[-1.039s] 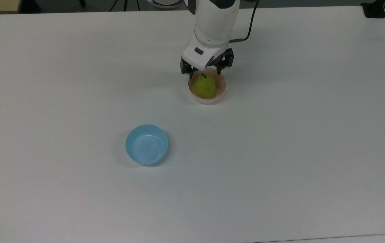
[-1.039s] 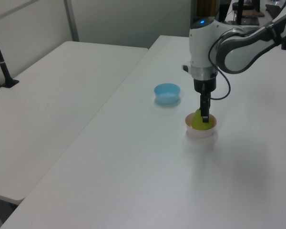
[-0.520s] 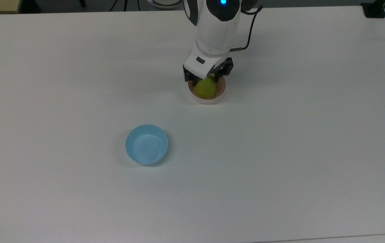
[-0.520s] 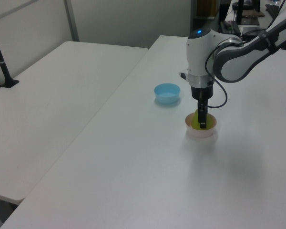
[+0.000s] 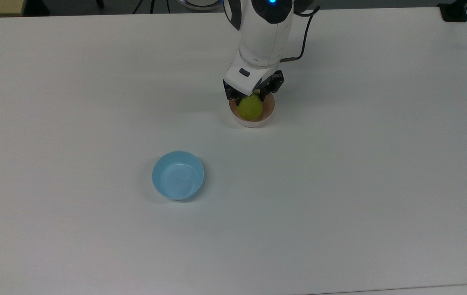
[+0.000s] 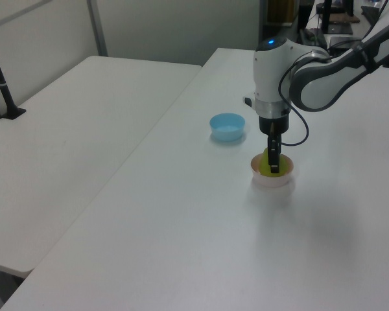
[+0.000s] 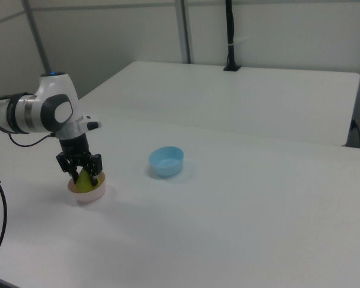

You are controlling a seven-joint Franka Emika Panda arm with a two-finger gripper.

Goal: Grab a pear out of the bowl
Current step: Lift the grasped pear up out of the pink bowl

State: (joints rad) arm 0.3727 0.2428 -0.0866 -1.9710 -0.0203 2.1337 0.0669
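Evidently the grasping step was in hand: the gripper (image 5: 250,97) stood low over the pale pink bowl (image 5: 267,115), its dark fingers (image 7: 98,164) spread to either side of the pear's upper part. The pear (image 5: 250,107) itself sat inside that bowl, toward the table's far edge in the top view, with its narrow end hidden under the gripper body. The pads were touching the fruit. The light blue bowl (image 5: 178,175) lay well apart, lower and to the top view's left, and held nothing. To judge by this, the next move called for a straight lift of the rounded fruit clear of the rim without dragging the bowl across the white table (image 5: 360,184).
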